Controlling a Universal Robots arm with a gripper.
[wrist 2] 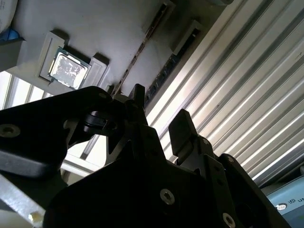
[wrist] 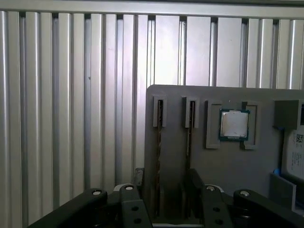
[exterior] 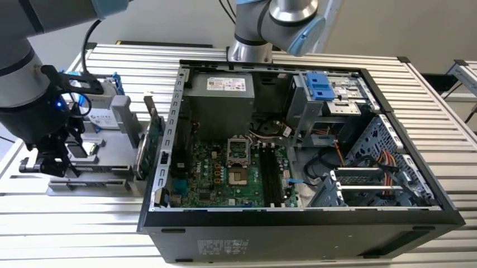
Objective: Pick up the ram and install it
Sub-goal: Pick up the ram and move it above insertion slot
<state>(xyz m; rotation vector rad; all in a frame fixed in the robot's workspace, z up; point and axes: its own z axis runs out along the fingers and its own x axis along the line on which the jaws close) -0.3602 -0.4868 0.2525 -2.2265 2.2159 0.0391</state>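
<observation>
Gripper (exterior: 46, 164) at the exterior view's left, low over the near end of the grey holder (exterior: 93, 185) and well apart from the open computer case (exterior: 179, 167). Jaws spread, nothing pinched, with a clear gap between the black fingers (wrist: 129, 206) in both wrist views. Seen straight through that gap in the first wrist view, the ram (wrist: 158, 142): a slim stick on edge in a holder slot, the same ram (wrist 2: 166, 69) bluish in the second wrist view. Long axis pointing away from the gripper, in line with the slats of the table (wrist: 71, 118), and thin faces turned one toward each finger. By judgement, squarely set for a pinch across the thickness. Hard to tell whether already flanking the stick or hanging just above it. Just beside it, a second thin stick (wrist: 190, 137) in the neighbouring slot, then the square processor chip (wrist: 233, 124). Farther toward the exterior view's right, a green card (exterior: 154, 139) upright by the case wall. Beyond that, the black memory slots (exterior: 270, 173) on the motherboard, running near to far, well apart from the ram. Not yet lifted, not yet seated.
</observation>
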